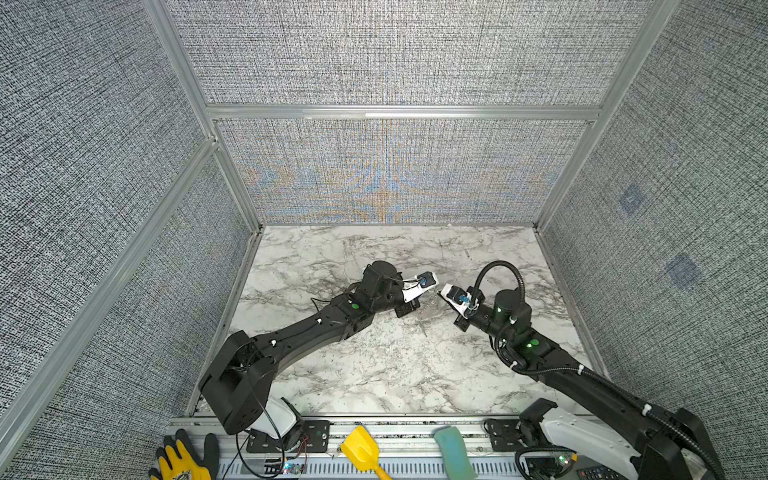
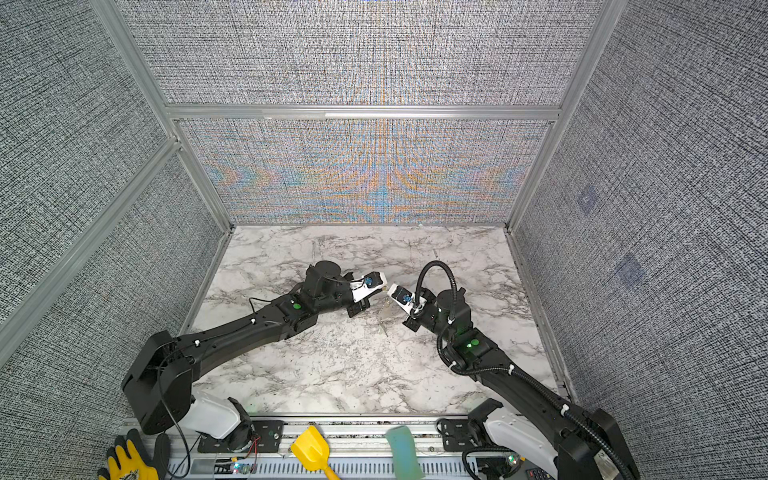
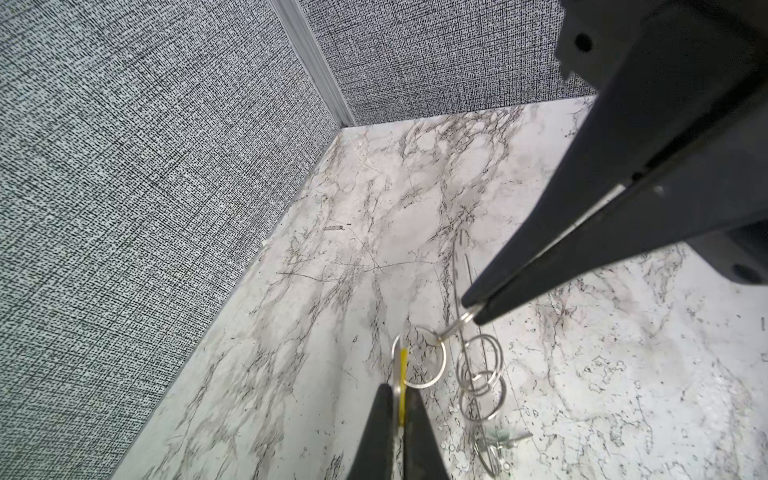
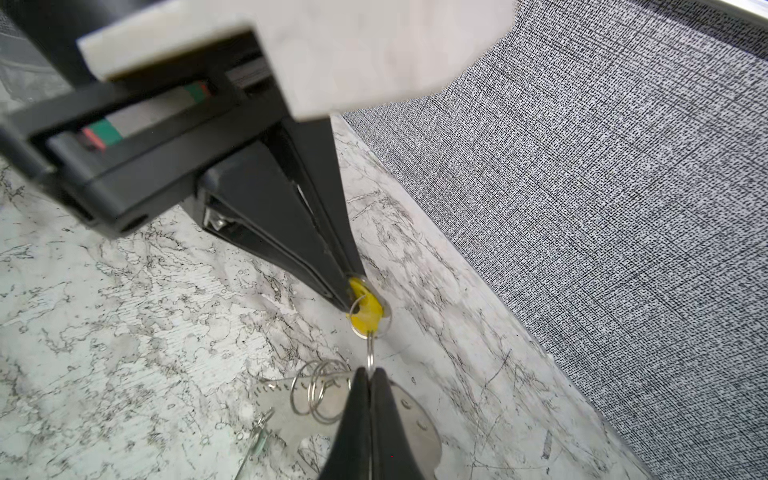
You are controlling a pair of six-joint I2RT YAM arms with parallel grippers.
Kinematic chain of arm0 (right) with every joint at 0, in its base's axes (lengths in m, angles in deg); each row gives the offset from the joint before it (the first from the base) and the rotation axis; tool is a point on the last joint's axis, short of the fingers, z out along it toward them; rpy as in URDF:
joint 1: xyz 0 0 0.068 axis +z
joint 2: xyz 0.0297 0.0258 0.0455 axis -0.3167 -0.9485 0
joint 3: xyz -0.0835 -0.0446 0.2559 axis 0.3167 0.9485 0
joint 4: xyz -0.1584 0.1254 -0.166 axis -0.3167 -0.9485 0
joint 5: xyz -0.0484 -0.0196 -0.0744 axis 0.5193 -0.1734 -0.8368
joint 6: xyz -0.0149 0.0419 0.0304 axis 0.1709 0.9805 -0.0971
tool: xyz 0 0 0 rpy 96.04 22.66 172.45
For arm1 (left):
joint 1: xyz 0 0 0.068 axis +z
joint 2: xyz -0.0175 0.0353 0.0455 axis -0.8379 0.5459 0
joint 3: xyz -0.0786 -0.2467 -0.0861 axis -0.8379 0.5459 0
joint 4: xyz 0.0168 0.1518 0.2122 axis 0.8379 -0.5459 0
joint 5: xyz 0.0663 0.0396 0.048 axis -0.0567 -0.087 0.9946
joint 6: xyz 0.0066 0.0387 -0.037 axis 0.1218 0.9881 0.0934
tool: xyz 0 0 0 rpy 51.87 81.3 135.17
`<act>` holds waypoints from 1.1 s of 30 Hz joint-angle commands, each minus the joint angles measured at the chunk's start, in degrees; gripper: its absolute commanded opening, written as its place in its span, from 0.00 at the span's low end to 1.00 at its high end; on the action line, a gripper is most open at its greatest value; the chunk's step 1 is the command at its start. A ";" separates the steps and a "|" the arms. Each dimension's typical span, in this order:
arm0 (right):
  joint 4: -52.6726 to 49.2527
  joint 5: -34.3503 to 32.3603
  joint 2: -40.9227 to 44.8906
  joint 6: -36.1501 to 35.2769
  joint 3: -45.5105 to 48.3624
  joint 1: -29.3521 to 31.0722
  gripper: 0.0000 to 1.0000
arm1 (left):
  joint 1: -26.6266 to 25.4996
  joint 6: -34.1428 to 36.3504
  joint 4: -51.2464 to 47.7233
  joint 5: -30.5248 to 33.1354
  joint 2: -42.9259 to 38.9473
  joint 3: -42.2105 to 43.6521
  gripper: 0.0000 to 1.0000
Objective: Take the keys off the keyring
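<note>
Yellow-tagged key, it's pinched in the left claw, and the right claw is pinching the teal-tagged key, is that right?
Not quite. The left claw does pinch the yellow-tagged key, but the right claw is shut on a small wire ring linked to it, not the teal-tagged key, which is in neither claw. The right wrist view shows this.

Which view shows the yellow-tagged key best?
Right wrist: the yellow-tagged key faces the camera, pinched at the left gripper's tip, a ring through it. Left wrist shows it edge-on, a thin yellow strip. In both top views it is too small to make out.
</note>
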 commanded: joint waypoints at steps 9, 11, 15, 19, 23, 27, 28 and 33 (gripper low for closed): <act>4.22 -0.25 -0.38 0.34 -0.34 0.09 0.00 | 0.04 -1.78 0.95 -3.21 1.28 -1.48 0.00; 4.08 -0.72 -0.23 -0.19 -0.34 0.05 0.00 | 0.12 -1.95 0.25 -2.95 1.49 -1.85 0.00; 4.16 -3.56 0.34 -2.20 -0.20 0.24 0.00 | 0.15 -2.82 -1.81 -2.25 2.18 -3.03 0.00; 4.47 -6.83 0.74 -4.43 0.11 0.94 0.00 | 0.13 -3.69 -4.27 -2.14 3.31 -4.56 0.00; 5.82 -9.26 0.68 -5.38 0.57 1.62 0.00 | 0.13 -4.29 -6.89 -2.51 4.53 -6.26 0.00; 6.65 -11.09 0.57 -6.38 1.05 2.33 0.00 | 0.21 -4.95 -9.10 -2.46 5.51 -8.04 0.00; 6.70 -11.93 0.55 -6.65 1.10 2.57 0.00 | 0.21 -5.11 -9.57 -2.42 5.68 -8.40 0.00; 7.46 -16.22 0.39 -8.59 1.25 3.54 0.00 | 0.29 -5.74 -11.65 -3.02 6.44 -9.44 0.00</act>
